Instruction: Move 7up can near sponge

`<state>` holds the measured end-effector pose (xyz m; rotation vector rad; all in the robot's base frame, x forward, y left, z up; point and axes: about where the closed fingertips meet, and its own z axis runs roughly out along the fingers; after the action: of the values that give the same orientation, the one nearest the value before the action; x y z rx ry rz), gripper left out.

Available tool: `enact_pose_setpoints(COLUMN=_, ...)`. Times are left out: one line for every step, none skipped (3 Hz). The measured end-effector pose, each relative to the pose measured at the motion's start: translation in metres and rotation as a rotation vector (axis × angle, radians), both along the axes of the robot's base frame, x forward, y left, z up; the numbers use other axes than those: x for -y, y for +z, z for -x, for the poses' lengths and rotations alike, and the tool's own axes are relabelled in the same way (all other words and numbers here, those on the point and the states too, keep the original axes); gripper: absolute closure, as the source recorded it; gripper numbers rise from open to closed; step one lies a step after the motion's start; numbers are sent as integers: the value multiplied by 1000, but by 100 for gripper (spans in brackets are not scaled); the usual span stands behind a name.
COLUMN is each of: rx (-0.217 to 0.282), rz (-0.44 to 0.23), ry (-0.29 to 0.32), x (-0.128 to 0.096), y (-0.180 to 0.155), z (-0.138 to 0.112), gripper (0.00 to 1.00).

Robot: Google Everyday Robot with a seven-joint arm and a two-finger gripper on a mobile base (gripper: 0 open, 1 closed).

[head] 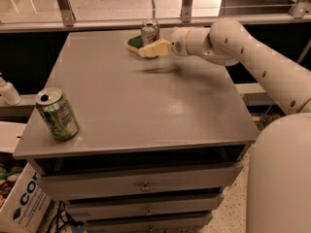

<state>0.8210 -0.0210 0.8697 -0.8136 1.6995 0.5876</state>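
Observation:
The 7up can [149,31] stands upright at the far edge of the grey table [146,106], pale with green lettering and a silver top. The sponge [134,43], dark green over pale yellow, lies just to its left, touching or nearly touching it. My gripper [151,49] hovers just in front of the can and right of the sponge, and it partly covers the sponge's right end. It casts a shadow on the table below. Nothing shows in its grasp.
A darker green patterned can [57,113] stands at the table's front left corner. A white bottle [8,91] sits off the table's left side. A glass railing [121,4] runs behind the table. Drawers [143,186] lie below the top.

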Motion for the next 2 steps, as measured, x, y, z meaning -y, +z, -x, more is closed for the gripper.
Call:
enact_pose_setpoints(rx=-3, rz=-42, ry=28, x=11, y=4, z=14, gripper=0)
enact_pose_setpoints(rx=-6, rz=-90, ry=61, x=35, y=4, z=39, gripper=0)
